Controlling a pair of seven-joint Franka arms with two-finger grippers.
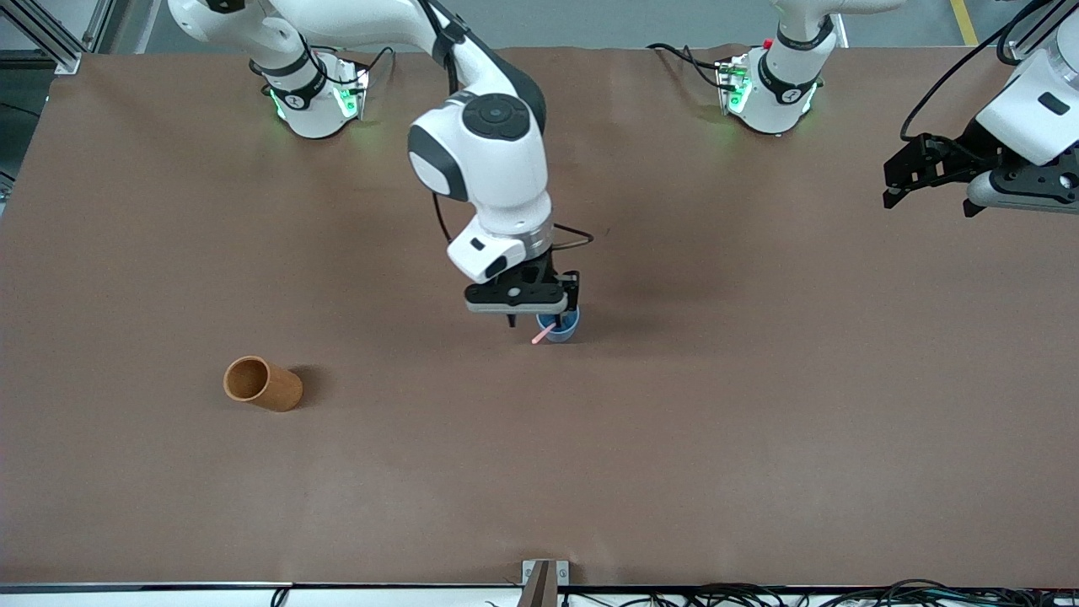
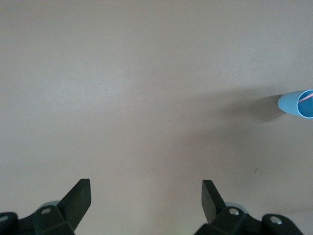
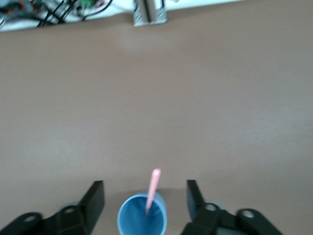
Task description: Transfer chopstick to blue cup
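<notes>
Lighting is pretty even overhead stuff, bright but soft, no harsh glare on the brown table. Shadows are faint and diffuse: a small dark patch beside the orange cup, a soft smudge under the right arm next to the blue cup. Green LEDs on the arm bases throw a little glow onto the table. The front view is sharp. The right wrist view is soft, with the chopstick looking fuzzy. The left wrist view looks washed out and pale, with a broad gray shadow near the cup.
</notes>
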